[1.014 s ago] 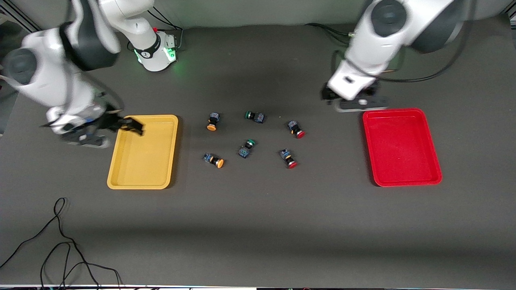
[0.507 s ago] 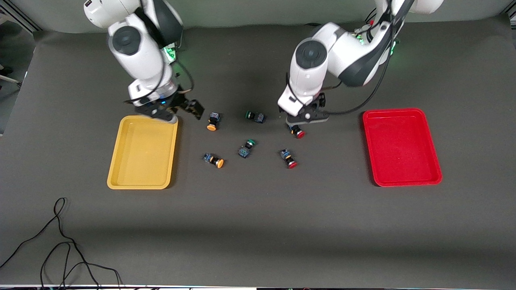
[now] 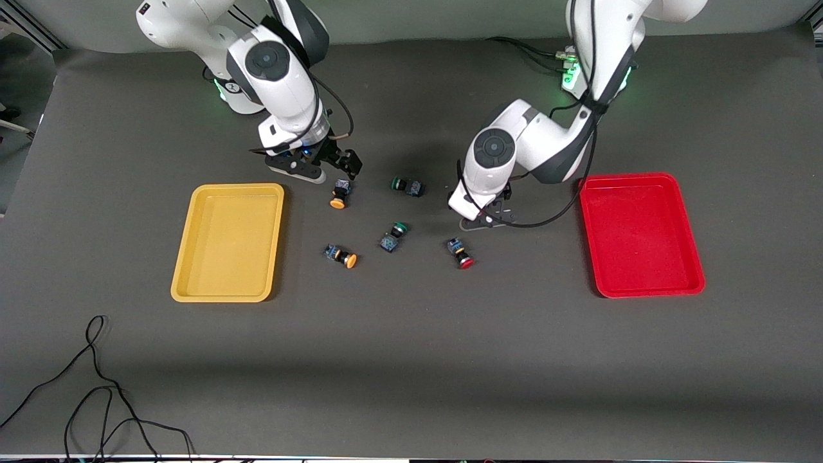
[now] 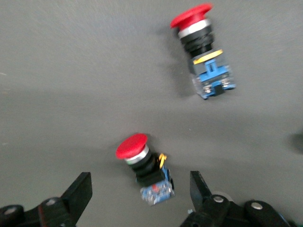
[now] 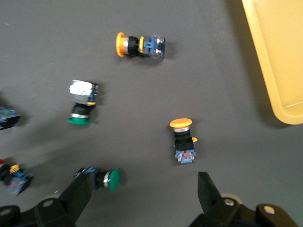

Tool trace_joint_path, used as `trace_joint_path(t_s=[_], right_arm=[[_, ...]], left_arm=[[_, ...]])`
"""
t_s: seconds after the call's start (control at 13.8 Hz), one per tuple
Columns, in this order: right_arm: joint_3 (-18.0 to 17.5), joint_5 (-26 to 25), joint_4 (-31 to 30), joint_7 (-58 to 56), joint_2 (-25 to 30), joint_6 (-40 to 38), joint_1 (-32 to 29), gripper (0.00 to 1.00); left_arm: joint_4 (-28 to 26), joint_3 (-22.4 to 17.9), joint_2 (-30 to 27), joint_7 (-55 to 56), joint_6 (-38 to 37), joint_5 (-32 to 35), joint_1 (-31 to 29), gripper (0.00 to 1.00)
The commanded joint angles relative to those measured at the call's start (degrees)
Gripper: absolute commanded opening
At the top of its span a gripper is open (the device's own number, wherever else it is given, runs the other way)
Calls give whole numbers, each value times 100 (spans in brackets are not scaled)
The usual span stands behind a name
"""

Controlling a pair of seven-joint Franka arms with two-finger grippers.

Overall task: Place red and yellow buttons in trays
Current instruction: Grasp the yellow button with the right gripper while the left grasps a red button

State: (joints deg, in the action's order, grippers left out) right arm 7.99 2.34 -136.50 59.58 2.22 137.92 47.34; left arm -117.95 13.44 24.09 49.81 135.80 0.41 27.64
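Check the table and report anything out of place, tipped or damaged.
Nothing stands out. The six small push-button switches lie scattered on their sides, none in the yellow plastic tray or the red plastic tray. The left gripper, open, hangs over a red-capped switch; the right gripper, open, over an orange-capped switch.

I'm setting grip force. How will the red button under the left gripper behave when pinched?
The red button looks rigid, hard plastic, so it shouldn't flex. It lies on its side; its round cap may let it roll or pivot if nudged. The open left gripper straddles its blocky body, a flatter grip.
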Motion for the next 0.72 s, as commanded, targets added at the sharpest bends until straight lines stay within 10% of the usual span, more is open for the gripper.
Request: trace_joint_path(t_s=[0.0,0.29,0.51,0.65], right_arm=[[72,-67,-622,115,-203,918,108,100],[80,-93,-755,115,-1274,2104,364,100],[80,-93,-764,98,-1934,2774,372,100],[89,-93,-764,72,-2059,2907,390,100]], left_arm=[[-157,9,218,274,393,74,30,89],[-298,18,307,415,561,13,65,72],[-395,27,237,476,500,12,66,13],[-386,27,44,529,316,12,4,0]])
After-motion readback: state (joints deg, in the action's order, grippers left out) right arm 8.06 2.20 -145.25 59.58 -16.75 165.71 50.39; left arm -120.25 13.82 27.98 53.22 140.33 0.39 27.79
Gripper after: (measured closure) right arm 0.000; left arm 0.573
